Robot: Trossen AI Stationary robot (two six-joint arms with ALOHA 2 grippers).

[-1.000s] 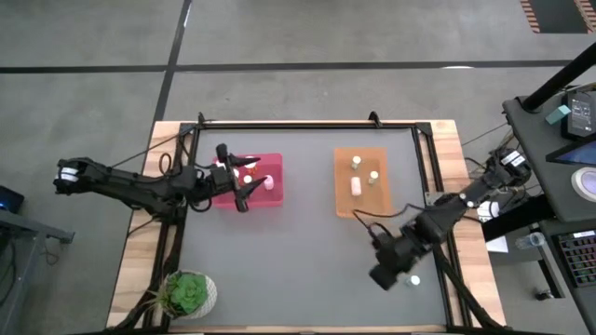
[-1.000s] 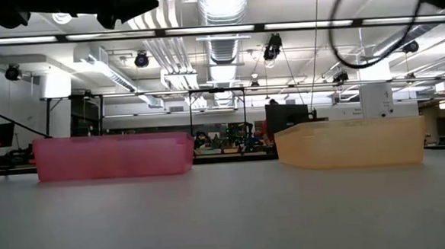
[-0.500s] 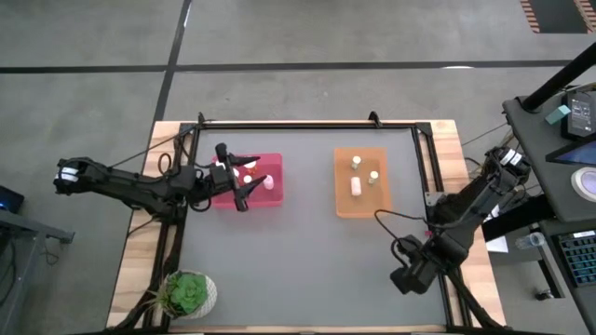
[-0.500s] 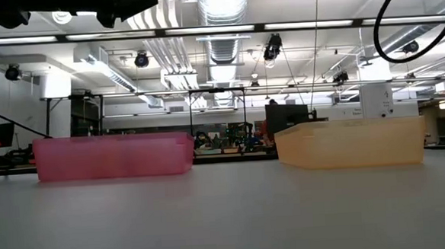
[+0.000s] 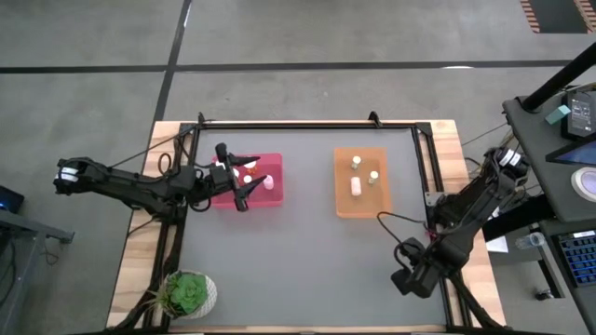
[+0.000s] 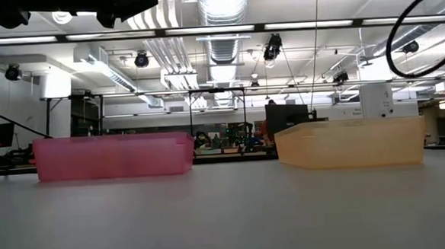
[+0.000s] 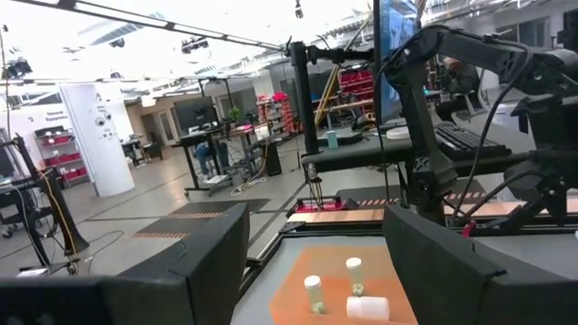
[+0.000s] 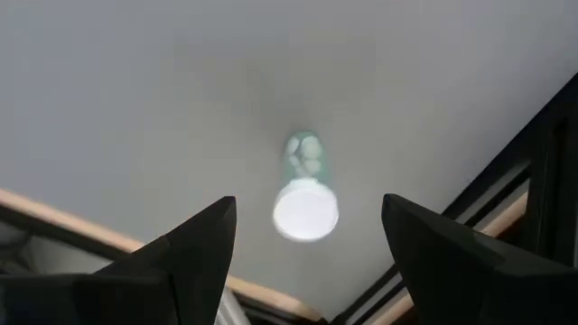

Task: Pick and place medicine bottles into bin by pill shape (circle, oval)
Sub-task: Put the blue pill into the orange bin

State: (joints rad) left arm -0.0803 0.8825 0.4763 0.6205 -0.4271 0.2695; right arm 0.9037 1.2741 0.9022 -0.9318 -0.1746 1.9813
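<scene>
Three bottles (image 5: 356,184) in the orange bin (image 5: 360,207), one bottle (image 8: 305,197) on the grey table (image 5: 298,270); both hands (image 5: 244,189) (image 8: 307,262) spread apart.

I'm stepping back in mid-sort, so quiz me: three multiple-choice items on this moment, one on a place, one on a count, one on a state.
1. Where is the left end effector?
A. over the pink bin
B. over the orange bin
C. by the plant

2. How many bottles are in the orange bin?
A. one
B. three
C. five

3. How is the right end effector?
A. shut on a bottle
B. open above a standing bottle
C. resting in the orange bin

Answers: 1 A, the high view shows it above the pink bin. 2 B, three white-capped bottles show there. 3 B, the right wrist view shows spread fingers either side of an ungripped bottle.
</scene>
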